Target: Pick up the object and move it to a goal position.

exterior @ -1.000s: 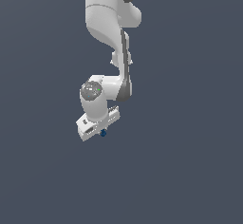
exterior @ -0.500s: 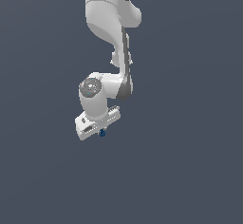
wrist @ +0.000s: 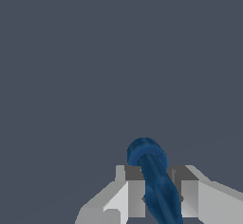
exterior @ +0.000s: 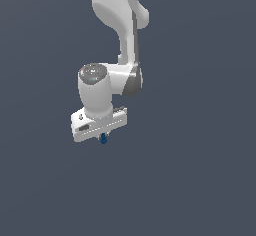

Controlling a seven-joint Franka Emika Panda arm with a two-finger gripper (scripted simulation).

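Wrist view shows the white gripper (wrist: 159, 194) pinching the tiny dark blue knob-ended object (wrist: 153, 175) between its fingers; no supporting surface shows. For the carry, I'd keep that squeeze constant and travel smoothly, since the slim shaft could slip

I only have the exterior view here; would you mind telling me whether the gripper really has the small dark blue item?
Observer: Yes. In the wrist view the small dark blue knob-ended item sits between both grey fingers of the white gripper.
Operator: Thank you. Which end sticks out?
Observer: The rounder knob end projects beyond the fingertips.
Operator: Is anything else near it?
Observer: No, the wrist view shows only plain dark grey background beyond it.
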